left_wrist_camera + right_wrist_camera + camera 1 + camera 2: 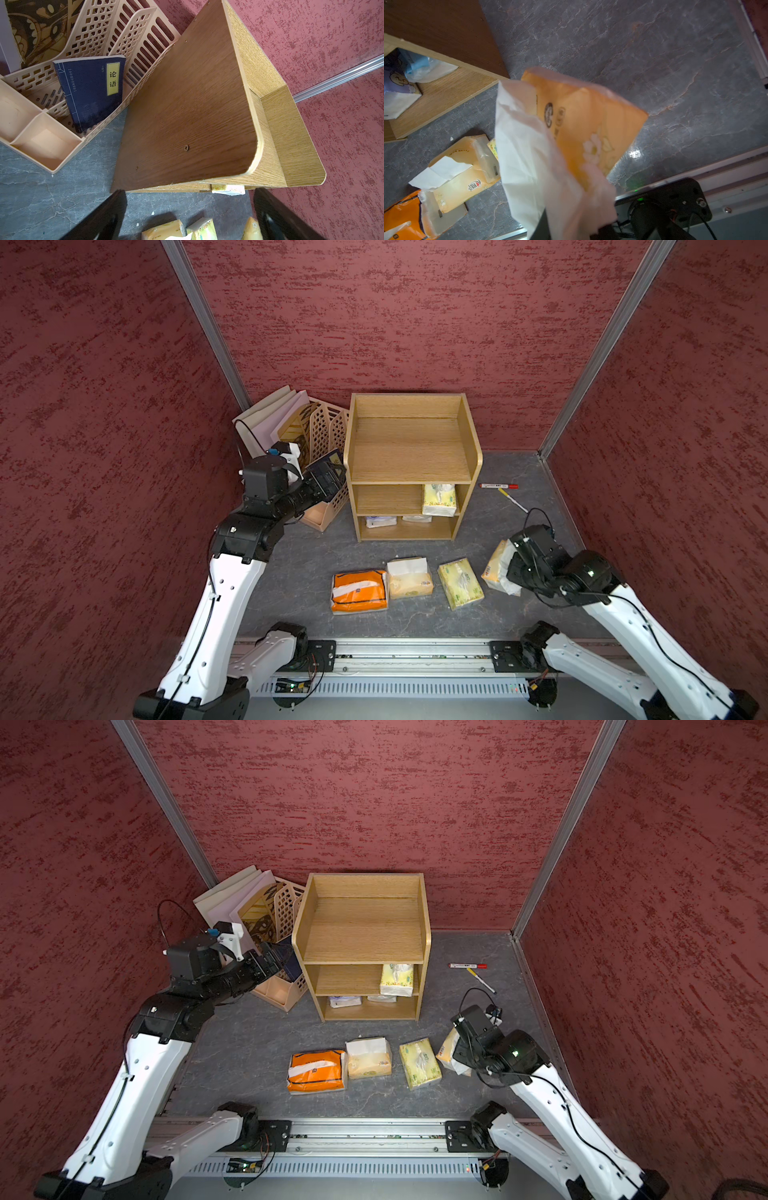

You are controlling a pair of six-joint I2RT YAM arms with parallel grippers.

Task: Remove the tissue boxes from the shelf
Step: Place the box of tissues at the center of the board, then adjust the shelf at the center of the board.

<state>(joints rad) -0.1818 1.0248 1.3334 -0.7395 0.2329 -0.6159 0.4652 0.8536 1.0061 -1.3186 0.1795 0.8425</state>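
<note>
Rough red-plastered walls (415,323) enclose a grey marble-veined counter (291,564). At its back edge is set the light oak three-tier wooden shelf (409,448). A pale yellow-green soft tissue pack (439,499) is seen at the middle tier's right end; a purple-and-white pack (380,521) and a light blue pack (417,518) are lodged on the bottom tier. Near the front edge, an orange-and-white pack (359,591), a cream pack (409,583) and a lime-yellow pack (460,584) are lined up. A crinkled yellow pack (591,124) is gripped by its white tissue (525,145) in the right hand (512,572). The left hand (188,199) is held open beside the shelf.
</note>
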